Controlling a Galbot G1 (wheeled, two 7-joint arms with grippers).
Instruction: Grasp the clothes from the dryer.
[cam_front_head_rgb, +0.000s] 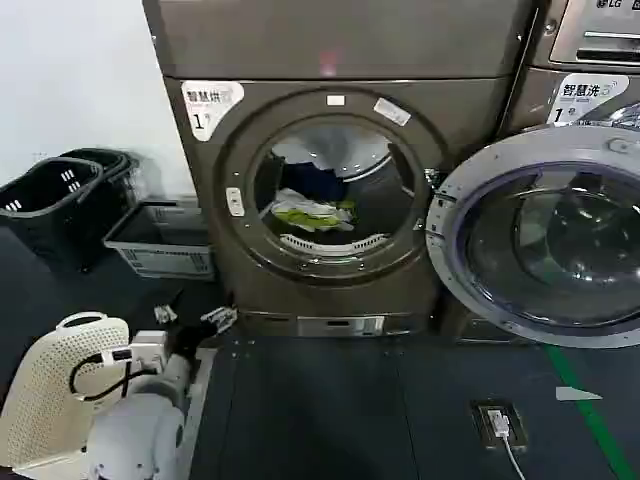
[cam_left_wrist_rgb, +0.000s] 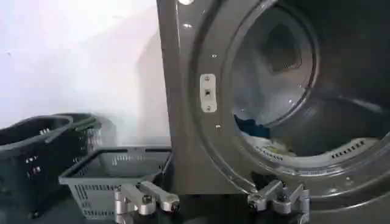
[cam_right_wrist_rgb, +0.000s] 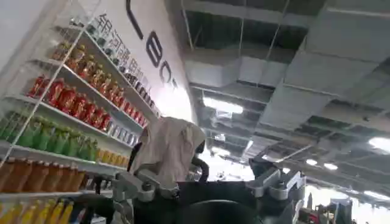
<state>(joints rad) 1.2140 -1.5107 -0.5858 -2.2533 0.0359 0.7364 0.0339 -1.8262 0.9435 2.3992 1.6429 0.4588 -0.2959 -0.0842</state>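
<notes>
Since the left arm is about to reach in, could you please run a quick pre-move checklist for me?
1. Dryer door swung fully open: ok.
2. Clothes visible in the drum: ok.
3. Left gripper fingers open and empty: ok.
4. Left gripper lined up with the porthole: not ok; it sits low, near the grey basket.
5. Right gripper fingers open, pointing at the ceiling: ok.

Dryer (cam_front_head_rgb: 330, 190) stood open, clothes (cam_front_head_rgb: 312, 208) piled inside.
The left gripper (cam_front_head_rgb: 195, 320) hung low before the machine, its fingers parted, beside a grey basket (cam_front_head_rgb: 160, 240) and a white hamper (cam_front_head_rgb: 50, 390).
</notes>
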